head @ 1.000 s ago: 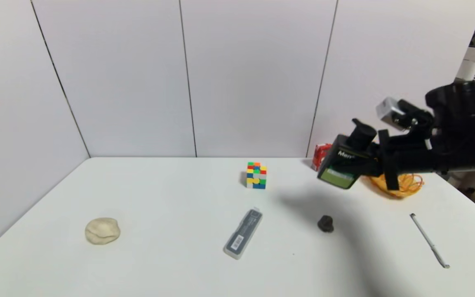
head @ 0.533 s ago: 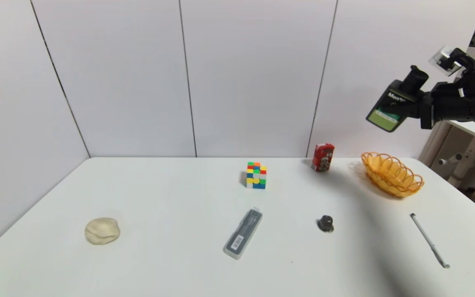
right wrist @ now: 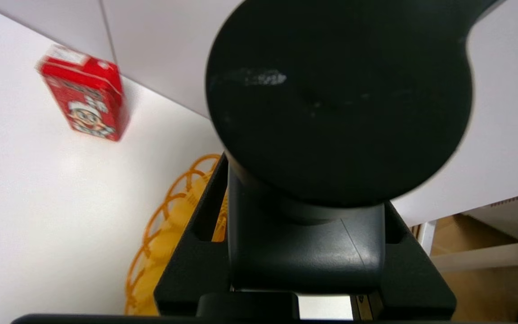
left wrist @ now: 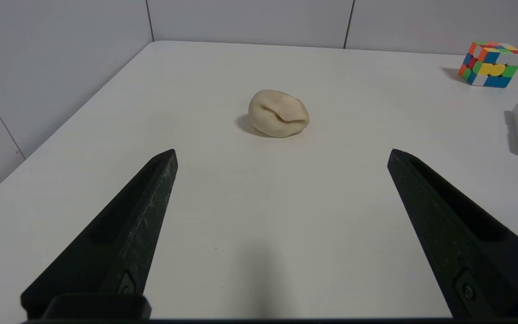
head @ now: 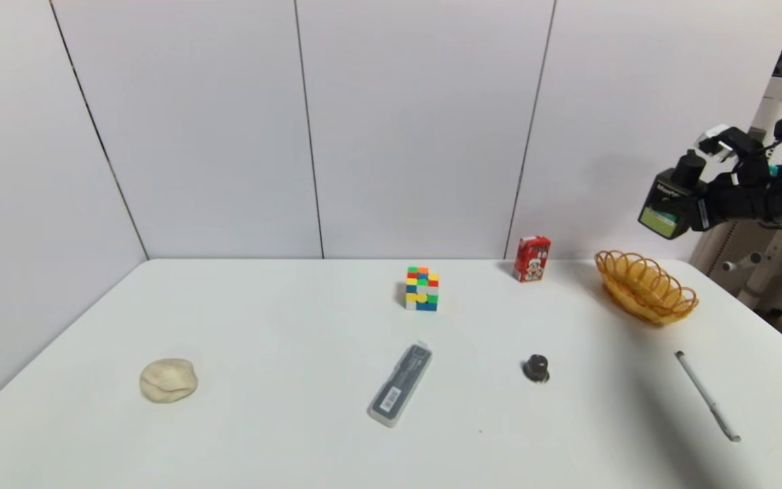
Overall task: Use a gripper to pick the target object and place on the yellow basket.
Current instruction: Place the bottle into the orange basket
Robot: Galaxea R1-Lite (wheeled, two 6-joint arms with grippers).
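The right claw (head: 690,207) is closed around the squat black pump bottle (head: 666,205), one finger on either side of it, and carries it in the air with the pump top (head: 690,168) uppermost and the body tilted. Below this claw, on the tabletop (head: 282,428), lies the yellow basket (head: 645,288), its looped rim open; bottle and basket are apart. A small red carton (head: 531,259) stands upright to the left of the claw and lower, near the back wall (head: 425,129). Farther left is a multicoloured puzzle cube (head: 422,289). Nearer the robot than the claw, and below it, are a dark knob-like piece (head: 536,368), a flat grey case (head: 400,384) and a slim silvery pen (head: 706,395). The left claw (left wrist: 282,155) is open, its two fingers wide apart with only air between them, above the left part of the tabletop; a beige lump (left wrist: 279,113) rests beyond its fingertips.
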